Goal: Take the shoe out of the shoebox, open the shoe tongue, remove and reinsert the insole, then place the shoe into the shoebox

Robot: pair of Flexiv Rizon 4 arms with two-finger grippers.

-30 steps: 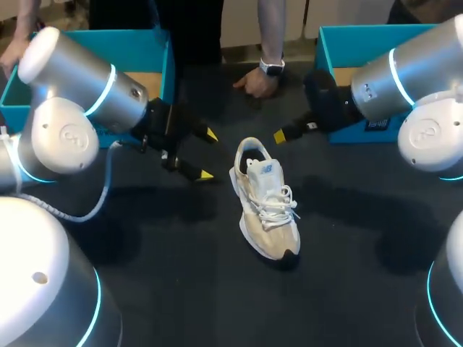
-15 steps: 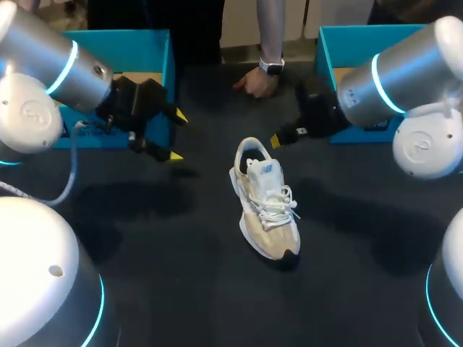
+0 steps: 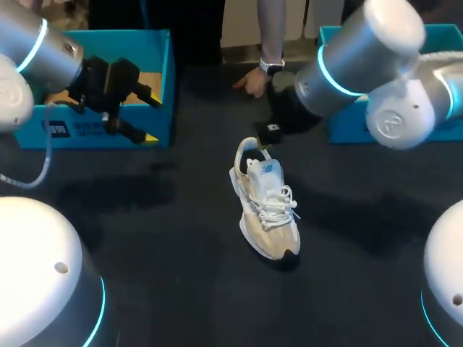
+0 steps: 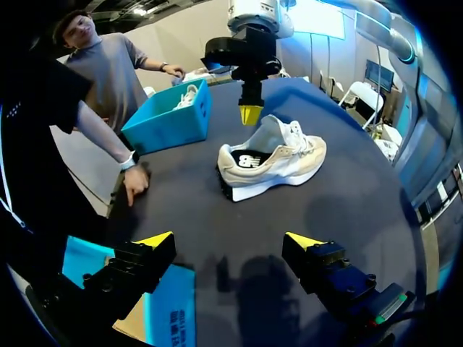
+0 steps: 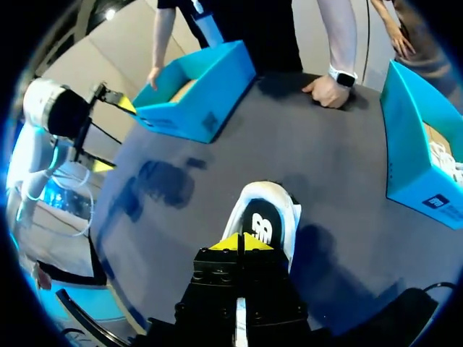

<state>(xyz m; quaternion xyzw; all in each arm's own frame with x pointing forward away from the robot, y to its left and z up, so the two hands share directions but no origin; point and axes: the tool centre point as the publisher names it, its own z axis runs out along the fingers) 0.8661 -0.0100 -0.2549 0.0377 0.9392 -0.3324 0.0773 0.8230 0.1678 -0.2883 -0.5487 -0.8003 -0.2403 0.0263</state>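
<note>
Shoe [image 3: 266, 202] sits upright on the table [image 3: 181, 275], outside the left shoebox [image 3: 87, 131] (a person's hand [image 3: 253, 81] rests at the far edge). My right gripper [image 5: 241, 243], fingers pressed together, hangs just above its heel; my left gripper [image 4: 230, 242], fingers spread wide, is at that shoebox's front.

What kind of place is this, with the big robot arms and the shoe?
Probably a robot lab or test room. A silver left arm and right arm hang over a dark table holding a shoe and a blue shoebox, and a person's hand rests on the far edge.
</note>
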